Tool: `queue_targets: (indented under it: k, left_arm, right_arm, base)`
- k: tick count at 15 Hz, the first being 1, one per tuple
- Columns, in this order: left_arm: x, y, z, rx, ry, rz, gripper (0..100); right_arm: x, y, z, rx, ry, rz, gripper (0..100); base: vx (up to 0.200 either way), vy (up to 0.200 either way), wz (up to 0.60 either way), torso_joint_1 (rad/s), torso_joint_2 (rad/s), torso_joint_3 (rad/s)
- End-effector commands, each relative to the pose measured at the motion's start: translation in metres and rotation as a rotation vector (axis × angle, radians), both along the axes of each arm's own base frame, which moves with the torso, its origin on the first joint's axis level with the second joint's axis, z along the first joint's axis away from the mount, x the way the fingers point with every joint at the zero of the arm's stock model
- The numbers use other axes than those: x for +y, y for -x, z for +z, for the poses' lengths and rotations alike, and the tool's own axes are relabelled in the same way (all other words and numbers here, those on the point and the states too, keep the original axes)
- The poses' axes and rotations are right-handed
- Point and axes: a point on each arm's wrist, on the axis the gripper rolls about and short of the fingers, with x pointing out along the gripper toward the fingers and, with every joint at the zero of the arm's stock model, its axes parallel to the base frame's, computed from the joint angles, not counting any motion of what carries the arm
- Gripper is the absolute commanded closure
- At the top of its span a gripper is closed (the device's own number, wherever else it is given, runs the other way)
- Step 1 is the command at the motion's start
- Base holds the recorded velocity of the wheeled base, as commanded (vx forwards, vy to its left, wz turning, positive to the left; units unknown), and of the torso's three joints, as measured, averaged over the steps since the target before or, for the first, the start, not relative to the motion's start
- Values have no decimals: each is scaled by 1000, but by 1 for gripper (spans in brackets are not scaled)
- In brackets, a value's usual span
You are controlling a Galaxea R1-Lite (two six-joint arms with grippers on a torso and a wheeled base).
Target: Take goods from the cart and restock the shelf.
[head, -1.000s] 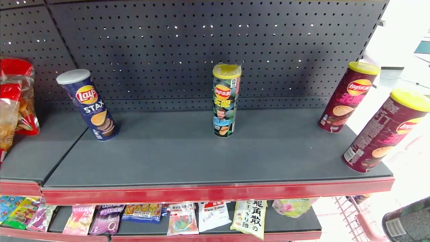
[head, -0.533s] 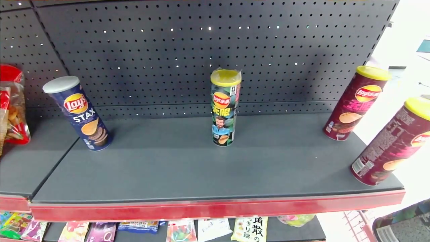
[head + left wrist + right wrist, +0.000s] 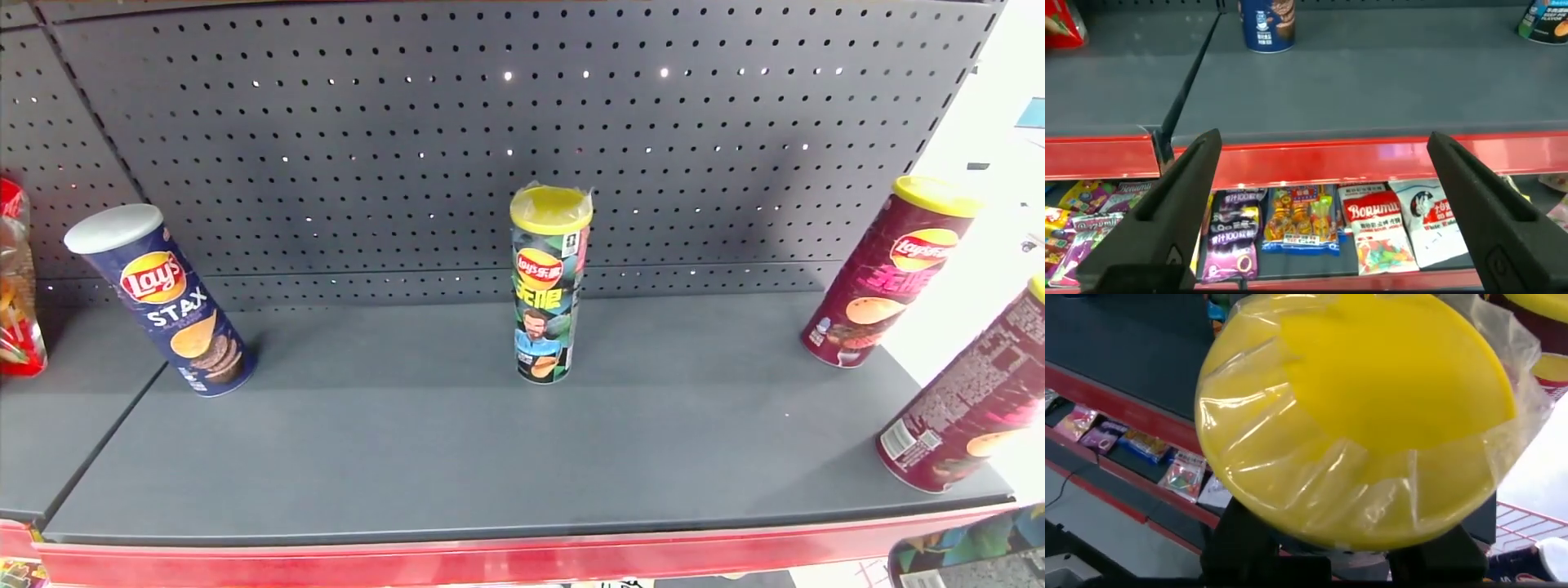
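Grey, red-edged shelf board (image 3: pixel 457 457) lies just beyond your left gripper (image 3: pixel 1323 139), whose fingers (image 3: pixel 1176 212) stand wide apart with nothing between them. Your right gripper (image 3: pixel 1339 559) is clamped around a chip can (image 3: pixel 1364 408). Its yellow wrapped lid rises above those fingers, below the board's right front corner.

On the shelf (image 3: pixel 457 457), the middle can (image 3: pixel 547 286) stands between others.
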Motion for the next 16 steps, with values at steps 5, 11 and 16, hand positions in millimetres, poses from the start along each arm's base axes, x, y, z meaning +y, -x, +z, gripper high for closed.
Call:
queue_targets:
  k: [5, 11, 16]
  left_arm:
    - [-1, -4, 2, 41, -45, -85, 0]
    - [-1, -4, 3, 42, -48, -90, 0]
    - [-3, -36, 149, -36, 196, -164, 0]
  right_arm:
    - [0, 2, 0, -9, 0, 142, 100]
    - [1, -1, -3, 14, 6, 141, 100]
    - [3, -8, 1, 37, 13, 141, 100]
  base:
    - [0, 0, 0, 0, 0, 0]
    - [0, 0, 0, 0, 0, 0]
    - [0, 0, 0, 0, 0, 0]
